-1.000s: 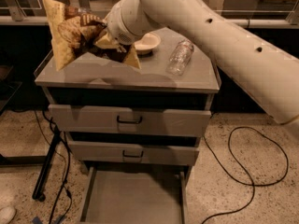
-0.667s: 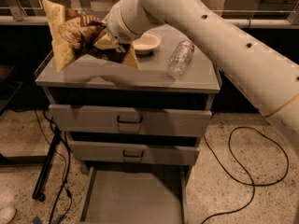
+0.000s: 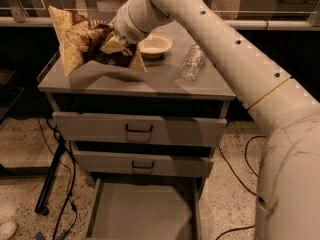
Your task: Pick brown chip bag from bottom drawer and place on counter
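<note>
Brown chip bag [image 3: 80, 39] hangs crumpled at the upper left of the camera view, lifted just above the counter [image 3: 150, 81] and casting a shadow on it. The gripper [image 3: 114, 43] is clamped onto its right side. A bowl [image 3: 155, 45] and a clear bottle [image 3: 192, 62] rest on the counter to the right. The bottom drawer [image 3: 142, 214] stands open at the lower centre.

The pincer [image 3: 114, 43], clamped on the brown chip bag [image 3: 75, 39], occupied the left rear of the desk [image 3: 150, 81]. A bowl [image 3: 155, 45] and a bottle [image 3: 192, 62] obstructed centre and right; the front strip lay open.
</note>
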You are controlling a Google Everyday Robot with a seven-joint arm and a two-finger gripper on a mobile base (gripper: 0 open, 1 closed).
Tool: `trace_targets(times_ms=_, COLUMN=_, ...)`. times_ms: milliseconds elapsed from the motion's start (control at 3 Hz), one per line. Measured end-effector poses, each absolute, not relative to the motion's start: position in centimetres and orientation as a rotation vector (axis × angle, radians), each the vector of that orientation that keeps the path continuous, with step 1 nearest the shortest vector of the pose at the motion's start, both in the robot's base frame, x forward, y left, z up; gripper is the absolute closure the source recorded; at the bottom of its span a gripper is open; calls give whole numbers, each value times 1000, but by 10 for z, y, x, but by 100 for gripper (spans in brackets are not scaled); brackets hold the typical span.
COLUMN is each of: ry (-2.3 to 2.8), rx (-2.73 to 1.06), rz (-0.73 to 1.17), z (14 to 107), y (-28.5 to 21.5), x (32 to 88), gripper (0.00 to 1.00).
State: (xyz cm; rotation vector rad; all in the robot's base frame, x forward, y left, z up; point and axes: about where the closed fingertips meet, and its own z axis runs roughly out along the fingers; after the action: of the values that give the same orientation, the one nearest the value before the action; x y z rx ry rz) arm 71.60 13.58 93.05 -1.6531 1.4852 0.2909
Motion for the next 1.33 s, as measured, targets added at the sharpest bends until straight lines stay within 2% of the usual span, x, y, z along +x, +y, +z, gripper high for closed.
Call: trace_targets(times_ms=1333, ry=1572, rx=-1815, rz=382, z=881, y=155, x=733, gripper=100)
